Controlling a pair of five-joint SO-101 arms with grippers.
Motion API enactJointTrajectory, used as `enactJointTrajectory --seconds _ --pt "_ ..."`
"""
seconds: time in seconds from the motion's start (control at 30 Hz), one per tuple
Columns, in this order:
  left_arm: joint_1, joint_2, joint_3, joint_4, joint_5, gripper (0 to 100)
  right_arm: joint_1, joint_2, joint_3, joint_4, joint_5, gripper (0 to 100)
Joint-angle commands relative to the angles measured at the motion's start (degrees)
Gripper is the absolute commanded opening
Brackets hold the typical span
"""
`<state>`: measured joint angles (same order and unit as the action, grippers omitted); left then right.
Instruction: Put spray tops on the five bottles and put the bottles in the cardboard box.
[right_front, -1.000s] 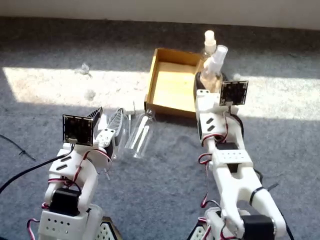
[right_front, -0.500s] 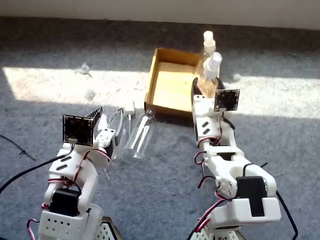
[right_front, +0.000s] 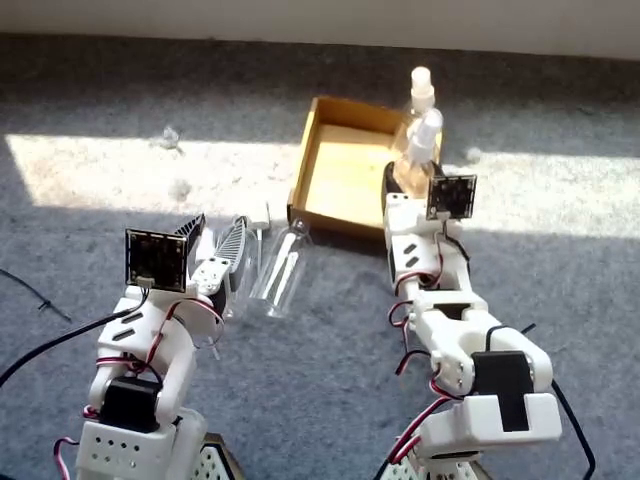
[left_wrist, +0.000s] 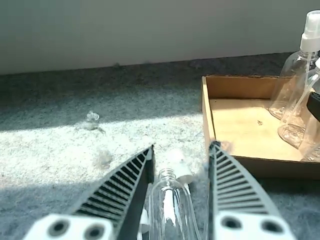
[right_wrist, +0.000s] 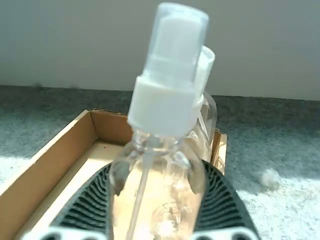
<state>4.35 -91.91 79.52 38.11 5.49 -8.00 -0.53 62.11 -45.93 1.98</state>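
The cardboard box (right_front: 312, 150) lies open on the carpet, also seen in the left wrist view (left_wrist: 206, 115) and the right wrist view (right_wrist: 55, 160). My right gripper (right_front: 410, 180) (right_wrist: 159, 172) is shut on a clear bottle (right_front: 417, 160) (right_wrist: 160, 195) with a white spray top (right_wrist: 170, 85), upright over the box's right side. A second topped bottle (right_front: 420, 95) (left_wrist: 297, 75) stands just behind it. My left gripper (right_front: 213, 242) (left_wrist: 182, 147) is open over an uncapped bottle (left_wrist: 170, 210) lying on the carpet. Another uncapped bottle (right_front: 278, 268) lies beside it, with a loose spray top (right_front: 262, 215) nearby.
Grey carpet (right_front: 120, 120) spreads left of the box, with small bits of fluff (right_front: 168, 136) (left_wrist: 91, 119). A wall runs along the far edge. A black cable (right_front: 30, 295) trails at the left of the left arm.
The right arm has moved down, lowering its topped bottle over the box's right side. The left arm has kept still.
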Motion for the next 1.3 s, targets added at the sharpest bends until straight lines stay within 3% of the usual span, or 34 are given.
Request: enactJointTrajectory --seconds 0.0,0.67,0.87,1.27 --pt "-0.7 -0.2 -0.2 -1.2 -0.1 17 -0.3 -0.4 -1.8 0.7 0.1 0.7" --pt "-0.7 -0.2 -0.1 -1.2 -0.1 17 -0.2 -0.3 -2.7 0.7 0.2 0.9" --pt "-0.7 -0.2 -0.1 -1.2 -0.1 17 -0.2 -0.3 -2.5 0.7 0.2 11.3" --pt "-0.7 -0.2 -0.1 -1.2 -0.1 17 -0.2 -0.6 -2.5 0.7 0.2 11.9"
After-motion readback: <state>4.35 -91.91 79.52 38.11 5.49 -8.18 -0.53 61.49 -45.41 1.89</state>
